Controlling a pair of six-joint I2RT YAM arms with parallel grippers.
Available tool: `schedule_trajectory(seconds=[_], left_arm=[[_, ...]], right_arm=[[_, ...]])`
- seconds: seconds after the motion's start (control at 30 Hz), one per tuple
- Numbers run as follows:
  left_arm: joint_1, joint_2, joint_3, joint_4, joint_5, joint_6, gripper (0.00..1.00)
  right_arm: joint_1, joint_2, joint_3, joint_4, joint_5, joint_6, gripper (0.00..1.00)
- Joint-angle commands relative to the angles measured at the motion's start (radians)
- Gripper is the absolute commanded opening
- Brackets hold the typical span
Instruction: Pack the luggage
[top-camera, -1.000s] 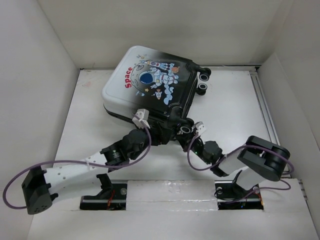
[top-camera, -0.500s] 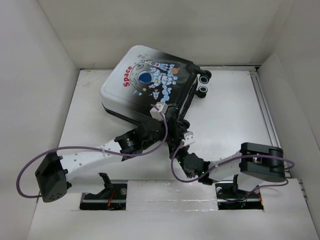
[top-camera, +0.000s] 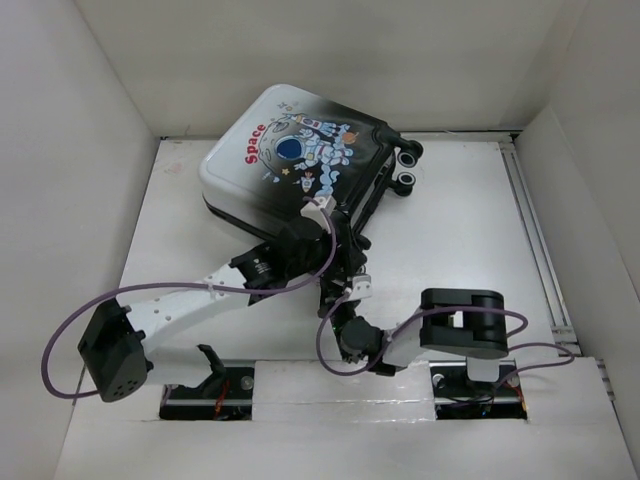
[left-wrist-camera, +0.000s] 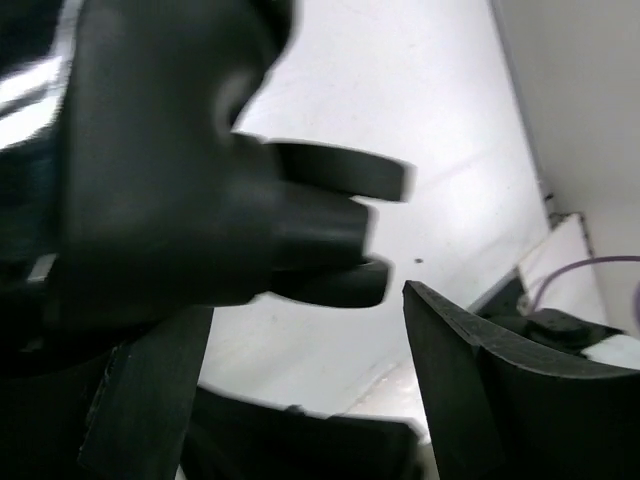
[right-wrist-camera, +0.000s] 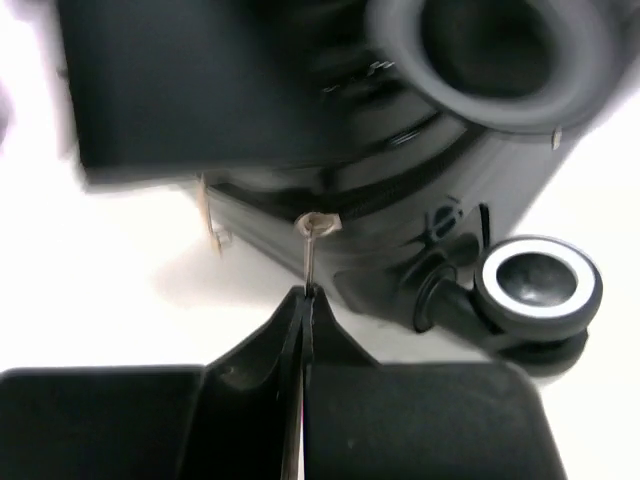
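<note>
— Reporting on the step in hand, please.

— Zip work, in my judgement. The right claw (right-wrist-camera: 303, 300) is clenched on the thin metal zip pull (right-wrist-camera: 312, 245). The pull stands at the dark seam of the suitcase (top-camera: 290, 160), just left of a black-and-white wheel (right-wrist-camera: 537, 281). Whether the zip is meant to run open or shut, I cannot tell.

— Position of the suitcase?

— Lying flat and closed at the far middle of the table (top-camera: 450, 230), skewed, wheels toward the right. Its near corner sits directly ahead of the right claw, and only the pull joins them.

— And the left claw (left-wrist-camera: 300, 310)?

— Released, fingers spread, over that same near corner. A blurred black part of the case fills the view above its fingers. Contact not confirmed.

— Next move?

— Likely a steady draw along the seam, in line with the teeth. The left claw would need to brace the shell so the case does not slide.
</note>
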Motion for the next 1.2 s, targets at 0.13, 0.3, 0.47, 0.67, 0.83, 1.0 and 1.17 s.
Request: schedule_trajectory(seconds=[0.13,0.3,0.47,0.67,0.83,1.0,1.17], left_arm=[[-0.015,0.086,0.122,0.258,0.164,-0.06,0.73],[-0.015,0.057,0.11,0.283,0.164,-0.069,0.76],[-0.015,0.008,0.064,0.364,0.174,-0.089,0.76],[-0.015,-0.162,-0.043,0.324,0.0,-0.062,0.74],[-0.028,-0.411,-0.239,0.208,-0.239,-0.071,0.63],[-0.072,-0.496,-0.46,0.186,-0.291,-0.08,0.52],[-0.081,-0.389,-0.504,0.313,-0.218,-0.051,0.53]], right_arm=[[0.097,0.118,0.134,0.169,-0.397,-0.259,0.0],[0.097,0.06,0.089,0.222,-0.382,-0.259,0.03],[0.097,0.019,-0.003,0.252,-0.345,-0.241,0.16],[0.175,-0.168,-0.145,0.101,-0.262,-0.171,0.44],[0.109,-0.46,-0.106,-0.63,-0.366,0.075,0.54],[0.109,-0.743,0.021,-1.172,-0.345,0.175,0.61],[-0.01,-0.998,0.074,-1.418,-0.377,0.132,0.64]])
